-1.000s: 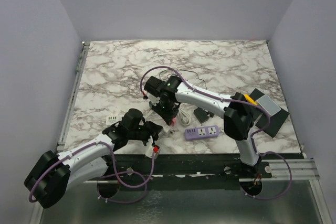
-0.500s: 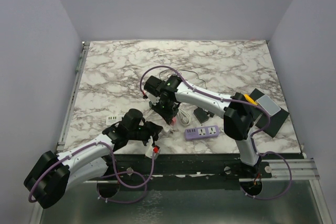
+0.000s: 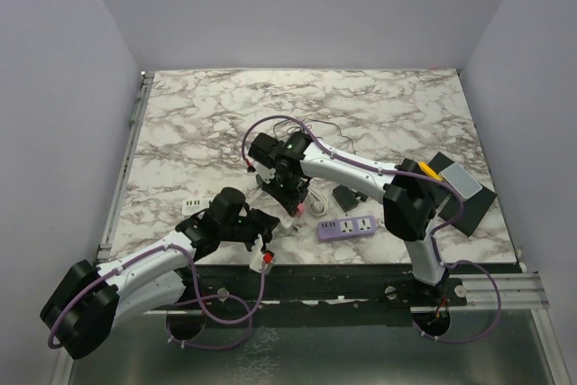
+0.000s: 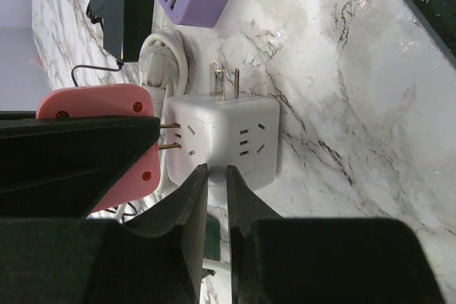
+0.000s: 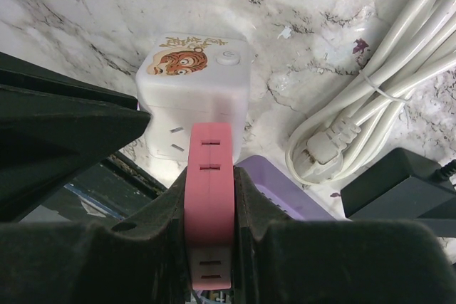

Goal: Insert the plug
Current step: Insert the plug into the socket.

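A pink plug (image 5: pixel 210 176) is clamped between the fingers of my right gripper (image 5: pixel 211 176), which is shut on it. Its two brass prongs (image 4: pixel 169 135) point down at the top face of the white cube socket (image 4: pixel 224 140), which has a tiger sticker (image 5: pixel 182 62) on one side. The prong tips reach that face; how far they are in cannot be told. My left gripper (image 4: pixel 216 170) is slightly open, its tips at the cube's near side. In the top view both grippers meet near the table's front edge, right (image 3: pixel 290 203) and left (image 3: pixel 261 227).
Right of the cube lie a purple power strip (image 3: pixel 347 226), a coiled white cable (image 5: pixel 370 105) and a black adapter (image 3: pixel 347 196). A small white block (image 3: pixel 192 206) sits at the front left. A black and grey box (image 3: pixel 460 188) stands at the right edge.
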Available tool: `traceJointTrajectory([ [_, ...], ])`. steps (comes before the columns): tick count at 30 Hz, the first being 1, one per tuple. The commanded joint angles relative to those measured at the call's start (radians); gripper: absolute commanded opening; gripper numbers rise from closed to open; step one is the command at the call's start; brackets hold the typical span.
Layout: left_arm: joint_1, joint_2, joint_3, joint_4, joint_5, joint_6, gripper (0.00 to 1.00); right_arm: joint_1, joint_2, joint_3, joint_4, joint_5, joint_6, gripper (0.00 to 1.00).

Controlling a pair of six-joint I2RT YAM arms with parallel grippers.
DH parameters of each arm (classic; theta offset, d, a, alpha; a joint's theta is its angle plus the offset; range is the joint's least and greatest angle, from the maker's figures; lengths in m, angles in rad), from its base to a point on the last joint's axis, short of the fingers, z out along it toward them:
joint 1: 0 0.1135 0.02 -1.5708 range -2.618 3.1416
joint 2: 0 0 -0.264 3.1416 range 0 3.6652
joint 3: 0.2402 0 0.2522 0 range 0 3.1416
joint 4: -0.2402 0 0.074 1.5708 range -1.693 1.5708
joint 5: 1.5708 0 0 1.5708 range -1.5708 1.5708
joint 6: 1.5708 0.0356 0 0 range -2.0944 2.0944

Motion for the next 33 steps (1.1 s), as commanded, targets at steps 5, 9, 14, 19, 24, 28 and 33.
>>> traceJointTrajectory([
  [5, -0.008, -0.012, -0.015, -0.035, -0.007, -0.013, 0.17, 0.009, -0.032, -0.026, -0.009, 0.014, -0.002, 0.01],
  [9, -0.011, -0.014, -0.015, -0.036, -0.01, -0.015, 0.17, 0.009, -0.02, -0.019, -0.008, 0.01, 0.001, 0.01],
  [14, -0.014, -0.013, -0.015, -0.035, -0.011, -0.02, 0.17, 0.009, -0.006, -0.015, -0.007, -0.005, 0.012, 0.01],
  [19, -0.015, -0.003, -0.012, -0.034, -0.015, -0.021, 0.17, 0.009, -0.004, -0.023, 0.001, -0.019, 0.026, 0.01],
  [24, -0.017, 0.006, -0.007, -0.031, -0.017, -0.021, 0.17, 0.009, -0.005, -0.035, 0.01, -0.026, 0.036, 0.01],
  [28, -0.017, 0.011, -0.009, -0.027, -0.017, -0.023, 0.17, 0.009, -0.002, -0.027, 0.012, -0.045, 0.044, 0.01],
  [33, -0.021, 0.02, -0.007, -0.012, -0.02, -0.03, 0.17, 0.009, 0.001, -0.035, 0.022, -0.056, 0.056, 0.01],
])
